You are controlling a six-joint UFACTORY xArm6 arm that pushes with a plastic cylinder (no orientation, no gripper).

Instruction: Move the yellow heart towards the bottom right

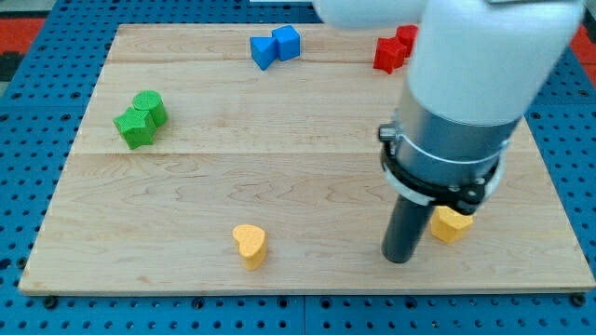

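Observation:
A yellow heart (pixel 250 244) lies near the view's bottom, a little left of the middle of the wooden board (pixel 279 167). A second yellow block (pixel 451 224) lies at the bottom right, partly hidden by the arm. My tip (pixel 399 258) rests on the board just left of that second yellow block and far to the right of the yellow heart.
Two green blocks (pixel 141 119) sit together at the left. Two blue blocks (pixel 276 46) sit at the top middle. Two red blocks (pixel 395 48) sit at the top right, partly hidden by the arm (pixel 466 93). A blue perforated surface surrounds the board.

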